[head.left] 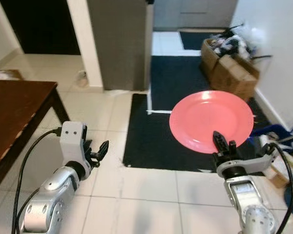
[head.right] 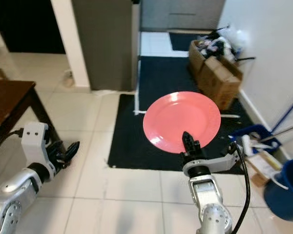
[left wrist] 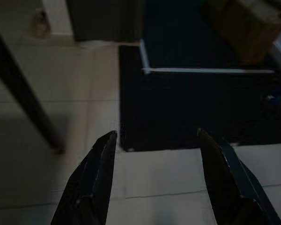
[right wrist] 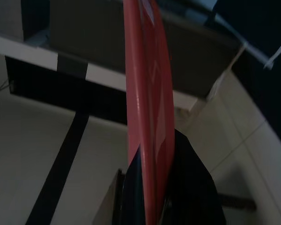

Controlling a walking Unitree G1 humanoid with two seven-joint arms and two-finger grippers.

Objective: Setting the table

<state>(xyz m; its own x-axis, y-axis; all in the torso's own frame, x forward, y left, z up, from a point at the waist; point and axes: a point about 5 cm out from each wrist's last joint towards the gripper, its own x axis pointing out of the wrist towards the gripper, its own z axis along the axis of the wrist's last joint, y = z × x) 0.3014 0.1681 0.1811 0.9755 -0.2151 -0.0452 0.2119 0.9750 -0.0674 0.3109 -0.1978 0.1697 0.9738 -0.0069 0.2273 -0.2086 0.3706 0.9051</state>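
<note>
1. Nearest the camera, the right tool [head.left: 219, 141] is seen closed on the near rim of a round, flat coral-pink plate [head.left: 211, 119]. The plate is held out in the air over a dark floor mat [head.left: 161, 131], roughly level, with only a small part of its edge gripped.
2. In the right wrist view the plate [right wrist: 147, 108] is seen edge-on, pinched between the two black fingers [right wrist: 192, 187], one on each face.
3. The left tool [head.left: 98, 152] is held low over the pale tiled floor [head.left: 136, 195] with its fingers spread wide and nothing between them; the gap is plain in the left wrist view.
4. The dark brown wooden surface [head.left: 14, 112] stands to the robot's left, well apart from the plate, so the plate is judged to be not yet delivered.
5. Risks, as judged from here:
   - The plate is held at one edge only, so it could tilt or slip out if the arm is swung or the body is jolted while walking.
   - The surface's corner and leg lie near the left arm, and could be struck during a turn.
   - An open cardboard box of clutter [head.left: 229, 63] and a blue bucket [head.right: 285, 190] crowd the right side, and could be clipped by the plate.
</note>
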